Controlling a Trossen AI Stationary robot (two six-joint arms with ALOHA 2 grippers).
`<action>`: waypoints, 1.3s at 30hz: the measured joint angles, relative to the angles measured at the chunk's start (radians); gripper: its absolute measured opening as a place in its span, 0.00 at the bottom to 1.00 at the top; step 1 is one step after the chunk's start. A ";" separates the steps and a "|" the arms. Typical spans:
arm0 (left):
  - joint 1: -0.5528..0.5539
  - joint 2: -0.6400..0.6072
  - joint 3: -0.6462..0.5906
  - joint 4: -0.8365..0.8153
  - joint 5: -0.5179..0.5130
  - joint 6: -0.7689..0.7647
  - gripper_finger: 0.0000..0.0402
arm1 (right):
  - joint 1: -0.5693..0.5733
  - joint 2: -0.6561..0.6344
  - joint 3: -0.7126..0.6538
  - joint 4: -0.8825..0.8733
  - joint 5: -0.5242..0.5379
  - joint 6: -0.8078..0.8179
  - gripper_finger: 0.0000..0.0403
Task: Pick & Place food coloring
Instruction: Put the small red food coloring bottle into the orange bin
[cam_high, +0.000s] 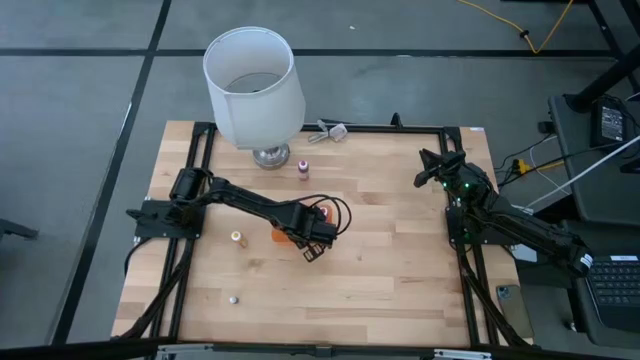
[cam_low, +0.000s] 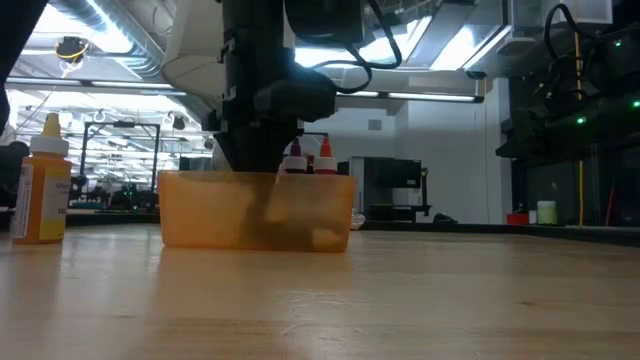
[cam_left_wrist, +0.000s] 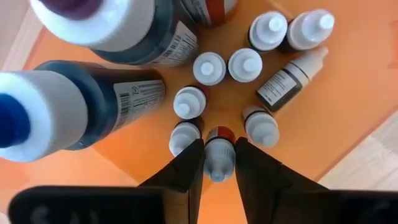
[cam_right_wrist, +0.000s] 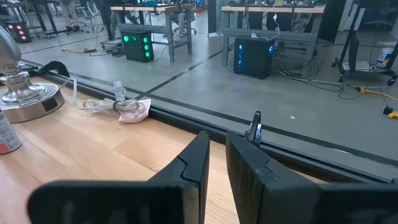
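Note:
An orange tray lies mid-table and holds several small food coloring bottles with white caps, plus three larger dark ones standing upright. My left gripper points down into the tray, opening around one small red-bodied bottle. An orange bottle and a purple one stand upright on the table outside the tray. My right gripper waits shut at the far right, nothing between its fingers. My left gripper has the small bottle's white cap between its two fingers, one on each side. The fingers come from above, pointing down. The bottle stands about upright among the others; whether its base is on the tray floor, I cannot tell.
A big white-shaded lamp stands at the far edge on a metal foot. A small wrapped bundle lies beside it. A tiny pale object sits near the front left. The black frame rail borders the wooden table.

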 joint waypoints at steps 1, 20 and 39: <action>0.000 0.000 0.000 0.000 0.003 0.007 0.21 | 0.000 0.000 0.000 0.000 0.000 0.000 0.14; -0.002 -0.026 0.000 -0.006 0.023 0.007 0.34 | 0.000 0.000 0.000 0.000 0.000 0.000 0.14; -0.237 -0.245 0.000 -0.122 0.030 -0.255 0.65 | 0.000 0.000 0.000 0.000 0.000 0.000 0.14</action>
